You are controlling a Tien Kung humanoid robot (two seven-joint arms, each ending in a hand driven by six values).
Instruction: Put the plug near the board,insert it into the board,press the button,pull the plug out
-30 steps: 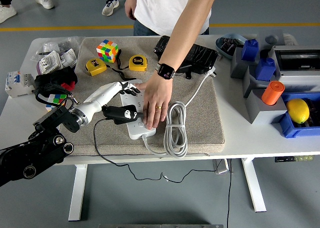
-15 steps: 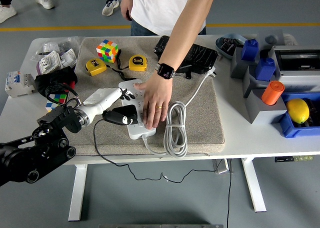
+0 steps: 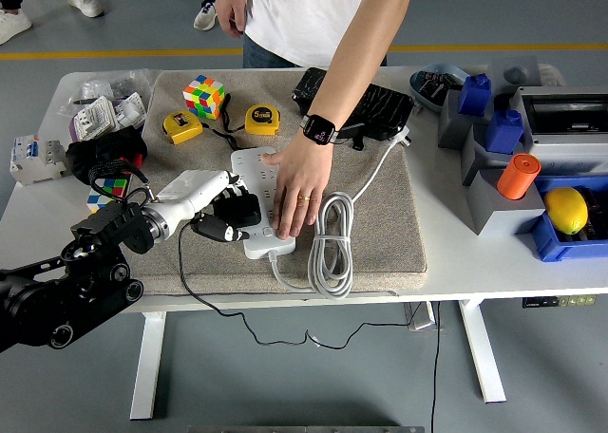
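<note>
We see the left hand (image 3: 220,197) reaching in from the lower left over the brown mat (image 3: 380,234), fingers wrapped round the black plug (image 3: 231,215). The plug sits right against the left edge of the white power board (image 3: 256,172), touching it; we cannot tell if the pins are seated. Its thin black cord (image 3: 204,295) trails off the tabletop (image 3: 475,262) edge and hangs below.

A person's hand (image 3: 298,192) at the far side lies flat on the board, palm down, pinning it; a watch (image 3: 319,129) sits on that wrist. The board's white cable (image 3: 328,248) lies coiled just right of it on the mat.

Far part of the mat: a colour cube (image 3: 204,96), two yellow tape measures (image 3: 263,119). Right side of the tabletop: an orange cylinder (image 3: 518,176) and a yellow lemon-like object (image 3: 566,210) in a blue tray (image 3: 551,243).
</note>
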